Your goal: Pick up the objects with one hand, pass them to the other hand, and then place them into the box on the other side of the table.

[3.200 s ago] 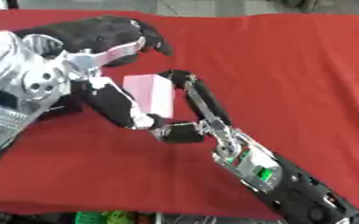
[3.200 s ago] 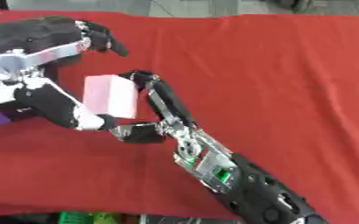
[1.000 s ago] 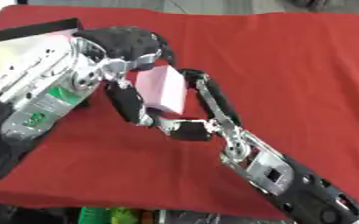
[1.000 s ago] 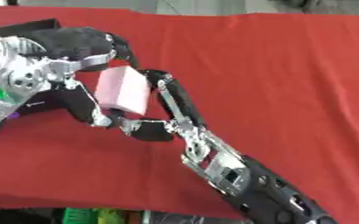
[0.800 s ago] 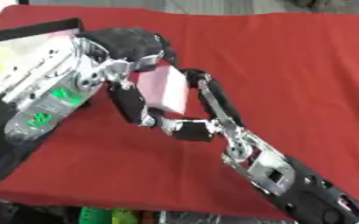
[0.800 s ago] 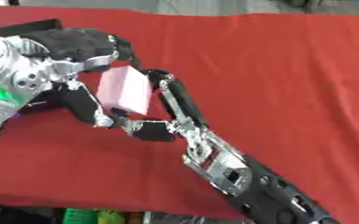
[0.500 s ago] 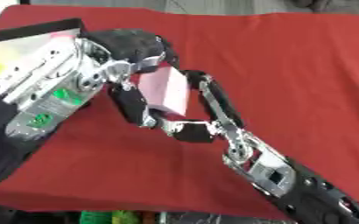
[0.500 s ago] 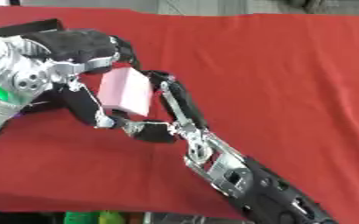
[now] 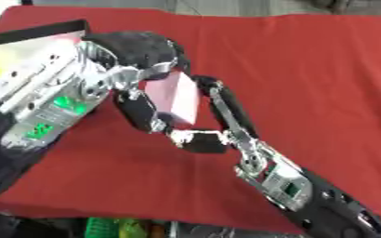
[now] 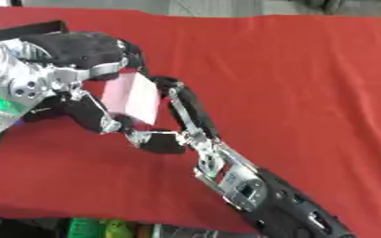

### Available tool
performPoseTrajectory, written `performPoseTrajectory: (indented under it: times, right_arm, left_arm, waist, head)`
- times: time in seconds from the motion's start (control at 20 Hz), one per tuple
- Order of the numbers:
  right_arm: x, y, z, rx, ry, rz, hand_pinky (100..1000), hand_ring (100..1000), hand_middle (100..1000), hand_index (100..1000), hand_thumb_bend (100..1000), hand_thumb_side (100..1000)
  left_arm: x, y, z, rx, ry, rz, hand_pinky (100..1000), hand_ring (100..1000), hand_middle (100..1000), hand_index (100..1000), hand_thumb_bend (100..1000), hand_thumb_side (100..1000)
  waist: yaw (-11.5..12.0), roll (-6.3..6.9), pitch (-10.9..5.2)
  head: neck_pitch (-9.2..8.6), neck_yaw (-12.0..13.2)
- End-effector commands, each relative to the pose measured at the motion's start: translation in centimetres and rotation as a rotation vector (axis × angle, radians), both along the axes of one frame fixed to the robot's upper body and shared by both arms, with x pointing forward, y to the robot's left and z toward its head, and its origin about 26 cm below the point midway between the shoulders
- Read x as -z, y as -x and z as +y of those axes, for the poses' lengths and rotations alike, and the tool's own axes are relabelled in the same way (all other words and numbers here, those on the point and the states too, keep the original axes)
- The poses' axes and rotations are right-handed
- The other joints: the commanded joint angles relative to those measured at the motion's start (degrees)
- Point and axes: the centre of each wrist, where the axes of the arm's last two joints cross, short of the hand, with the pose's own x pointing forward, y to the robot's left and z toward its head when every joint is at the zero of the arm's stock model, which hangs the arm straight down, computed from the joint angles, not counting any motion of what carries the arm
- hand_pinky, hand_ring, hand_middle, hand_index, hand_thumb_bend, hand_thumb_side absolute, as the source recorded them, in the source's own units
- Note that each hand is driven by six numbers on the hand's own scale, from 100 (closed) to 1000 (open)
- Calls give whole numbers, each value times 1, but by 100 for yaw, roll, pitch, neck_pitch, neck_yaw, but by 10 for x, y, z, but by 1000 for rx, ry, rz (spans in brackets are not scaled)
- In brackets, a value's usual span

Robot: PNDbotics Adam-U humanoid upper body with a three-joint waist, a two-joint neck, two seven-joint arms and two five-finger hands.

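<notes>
A red cloth [image 9: 307, 69] covers the table. Mid-handover: left hand [image 9: 141, 51] and right hand [image 9: 214, 116] both curl fingers around a pink block [image 9: 174, 95]. Placing in the box [image 9: 31, 35], far left, remains.

— Any room over there?
— Plenty: the right side of the red worktop [image 9: 324, 69] lies bare.
— And left?
— Crowded: both hands meet round the pink block [image 9: 176, 95], the box [image 9: 31, 39] right behind.
</notes>
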Motion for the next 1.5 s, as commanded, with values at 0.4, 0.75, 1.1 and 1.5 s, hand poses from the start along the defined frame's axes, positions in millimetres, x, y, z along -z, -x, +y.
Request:
performPoseTrajectory:
  times: [0.4, 0.75, 1.1, 1.5]
  right_arm:
    - [-10, 4, 4, -32, -11, -48, 754, 503, 411, 573, 100, 225]
    - [-9, 4, 4, -33, -8, -37, 755, 504, 415, 579, 100, 200]
    - [-8, 4, 4, -38, -11, -24, 766, 527, 454, 623, 100, 245]
    - [-7, 4, 4, -37, 19, -43, 790, 571, 507, 680, 100, 349]
  left_arm:
    - [-6, -5, 5, -53, -3, -17, 850, 841, 738, 695, 307, 155]
    - [-6, -5, 5, -40, -14, -73, 811, 755, 588, 489, 341, 136]
    - [-8, -2, 5, -20, -40, -133, 787, 738, 554, 444, 318, 100]
    - [-6, -5, 6, -38, -37, -157, 776, 722, 531, 432, 320, 100]
  waist:
    - [5, 12, -121]
    - [12, 11, -128]
    - [11, 8, -127]
    - [-1, 8, -119]
  head:
    - [-71, 32]
    - [-78, 28]
    - [-64, 25]
    - [-59, 26]
